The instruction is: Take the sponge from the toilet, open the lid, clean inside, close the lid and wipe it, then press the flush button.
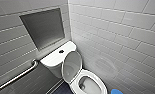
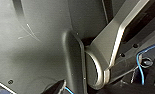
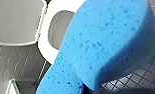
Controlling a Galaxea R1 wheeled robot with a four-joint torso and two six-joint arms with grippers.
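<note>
Blue porous sponge [image 3: 103, 47] is sitting clamped in your right jaws, white glossy oval lid [image 1: 72, 65] is standing open; scrubbing, closing, wiping and flushing are waiting.

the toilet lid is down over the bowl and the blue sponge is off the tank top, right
Not quite. The lid is raised, leaning back toward the tank, and the bowl is uncovered; the head view shows it. The rest holds: the blue sponge is off the tank top.
</note>
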